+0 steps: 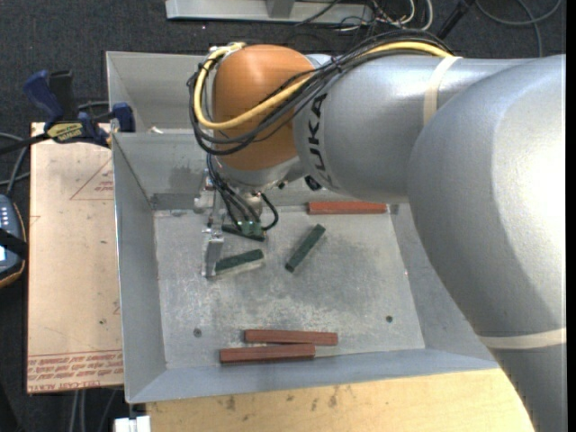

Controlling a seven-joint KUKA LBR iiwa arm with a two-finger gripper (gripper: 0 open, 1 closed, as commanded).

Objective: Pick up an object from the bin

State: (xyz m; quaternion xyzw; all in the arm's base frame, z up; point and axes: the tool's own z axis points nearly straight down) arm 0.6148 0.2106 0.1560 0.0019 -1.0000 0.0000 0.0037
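Observation:
My gripper (213, 261) is down near the floor of the bin, in its left half below the orange cover. A short dark green block (241, 261) lies flat right beside it on its right, touching or nearly touching it. A second dark green block (304, 247) lies slanted a little further right, apart from the gripper. Nothing can be seen held in the gripper.
A red-brown stick (346, 208) lies along the back wall at the right. Two more red-brown sticks (290, 337) (267, 355) lie side by side near the front wall. The big arm covers the bin's right side.

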